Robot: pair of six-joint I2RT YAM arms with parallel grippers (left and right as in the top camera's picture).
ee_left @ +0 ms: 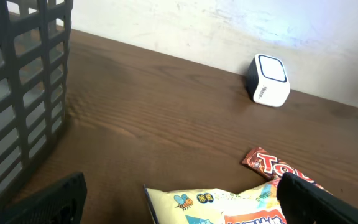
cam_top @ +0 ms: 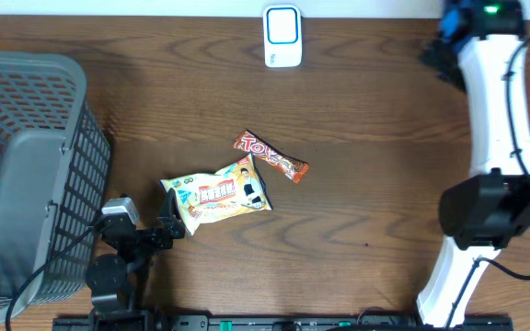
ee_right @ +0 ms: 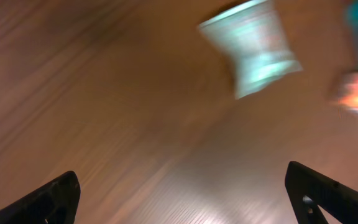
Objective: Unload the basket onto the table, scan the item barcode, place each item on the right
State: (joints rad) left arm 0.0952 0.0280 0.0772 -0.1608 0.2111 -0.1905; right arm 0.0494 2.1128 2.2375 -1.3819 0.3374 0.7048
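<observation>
Risk, grip: the snack bag (cam_top: 217, 195) lies flat on the counter (cam_top: 366, 138) and looks thin and slippery. I think the fingers (ee_left: 55, 199) could slide over it or push it away instead of lifting it.
Risk, corner hold: only the near end of the bag is at the left pincer (ee_left: 182, 180). If it is taken by that end, the bag may hang down and fold, and the code would then bend away from the scanner (cam_top: 282, 37).
Risk, barcode side: the picture side faces up and I see no barcode on it. The code is probably underneath, so the bag must be turned, and it may drop during this.
Risk, neighbour: the chocolate bar (cam_top: 272, 156) lies just beyond the bag's far corner. Whether they touch I cannot tell, but a push forward could move both.
Left pincer, state: wide open, holding nothing.
Snack bag, place: directly ahead of the left pincer and low between its two fingers. Whether it touches them I cannot tell.
Scanner, place: far ahead of the left pincer, a little to its right, at the back edge of the counter.
Basket (cam_top: 81, 184), place: close on the left pincer's left side.
Right pincer (ee_right: 182, 173), state: wide open and empty, well apart from the bag. Its own view is too blurred to name what lies ahead of it.
</observation>
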